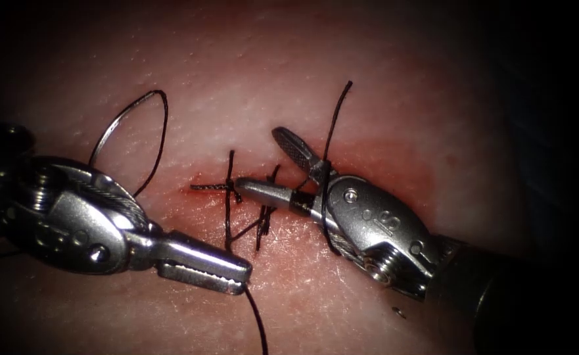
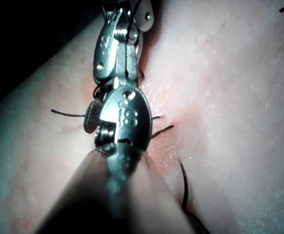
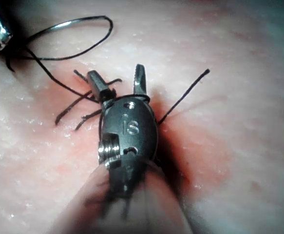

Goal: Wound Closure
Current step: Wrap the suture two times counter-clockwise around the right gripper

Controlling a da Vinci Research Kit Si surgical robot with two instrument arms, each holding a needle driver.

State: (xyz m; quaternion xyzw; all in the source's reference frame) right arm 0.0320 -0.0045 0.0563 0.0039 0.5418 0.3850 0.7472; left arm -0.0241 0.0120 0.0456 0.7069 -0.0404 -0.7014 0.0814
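My left tool [image 1: 240,276] comes in from the left with its jaws shut on the thread [image 1: 257,322] near the front of the cut. The thread runs up to the stitches [image 1: 229,197] across the cut [image 1: 200,188]. My right tool [image 1: 257,159] hovers over the cut from the right, jaws open and holding nothing [image 3: 118,80]. Thread is looped around its jaw base [image 1: 325,172], and a free end [image 1: 340,105] rises behind it. The curved needle [image 1: 119,115] arcs over the tissue left of the cut, behind the left tool, held by neither tool [image 3: 78,22].
Red fluid [image 1: 381,164] stains the tissue around the cut. Short stitch tails [image 1: 263,223] stick out beside the right tool and lie on the tissue [image 2: 161,130]. Pale tissue [image 1: 250,79] stretches away behind the cut.
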